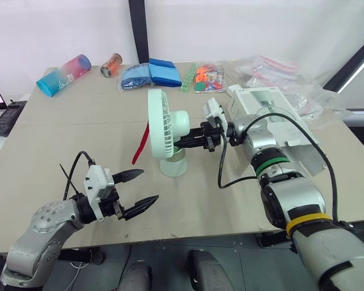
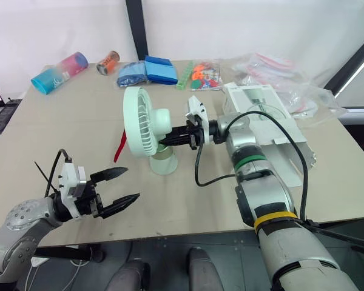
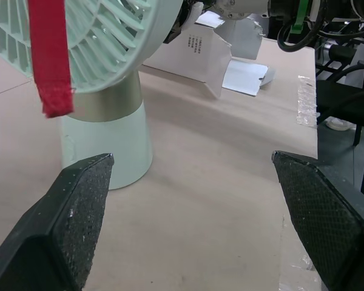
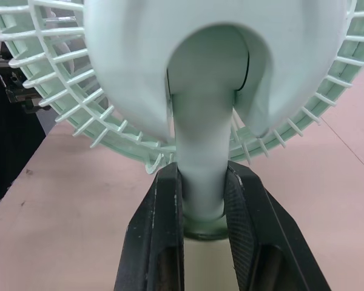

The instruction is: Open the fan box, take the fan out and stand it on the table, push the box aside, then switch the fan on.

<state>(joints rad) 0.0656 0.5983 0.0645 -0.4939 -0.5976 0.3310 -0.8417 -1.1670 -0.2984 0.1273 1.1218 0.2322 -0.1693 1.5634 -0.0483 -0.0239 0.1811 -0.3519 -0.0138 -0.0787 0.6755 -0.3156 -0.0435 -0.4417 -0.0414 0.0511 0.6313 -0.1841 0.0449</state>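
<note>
Fan (image 1: 164,124) upright mid-table (image 1: 79,127), base down, open box (image 1: 261,106) just right of it behind the right arm. Right gripper (image 4: 203,182) clamped snugly on the fan's stem below the head. Left gripper (image 1: 150,185) spread wide, empty, near left. Probably best to check for a flat-seated base first, then ease the jaws apart slowly. Back straight out rightward, without nudging the stem or snagging the red strap (image 1: 141,145) on the grille.
</note>
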